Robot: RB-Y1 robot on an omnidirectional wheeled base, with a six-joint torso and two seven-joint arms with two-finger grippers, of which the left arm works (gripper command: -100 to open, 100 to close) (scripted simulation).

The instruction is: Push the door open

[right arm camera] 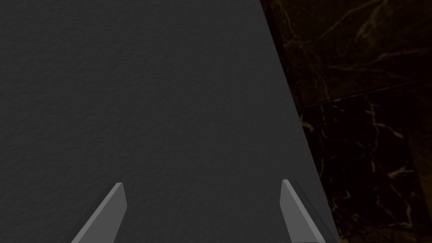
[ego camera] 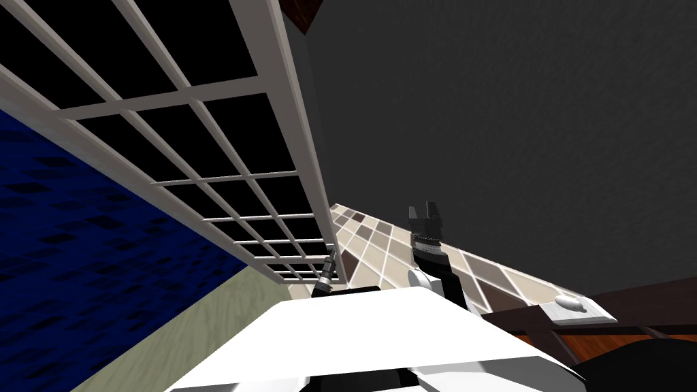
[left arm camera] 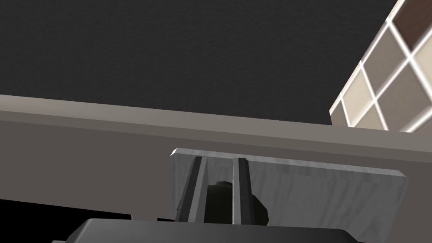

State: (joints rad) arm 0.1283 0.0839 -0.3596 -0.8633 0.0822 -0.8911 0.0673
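The door (ego camera: 299,136) is a pale frame with a grid of bars over black panes, slanting across the left of the head view. My left gripper (ego camera: 332,262) is low at the door's near edge. In the left wrist view its fingers (left arm camera: 239,185) stand close together against a light grey plate (left arm camera: 316,194) on the door's pale rail (left arm camera: 84,139), shut on a dark handle (left arm camera: 217,198) between them. Further right, my right gripper (ego camera: 427,211) is raised before the dark grey wall (ego camera: 510,136), open with nothing between its fingers (right arm camera: 118,206).
A floor of beige and brown tiles (ego camera: 381,252) runs beyond the door. A dark blue tiled surface (ego camera: 68,238) lies left. At lower right stands a brown door with a knob on a pale plate. Dark marble (right arm camera: 371,105) borders the grey wall.
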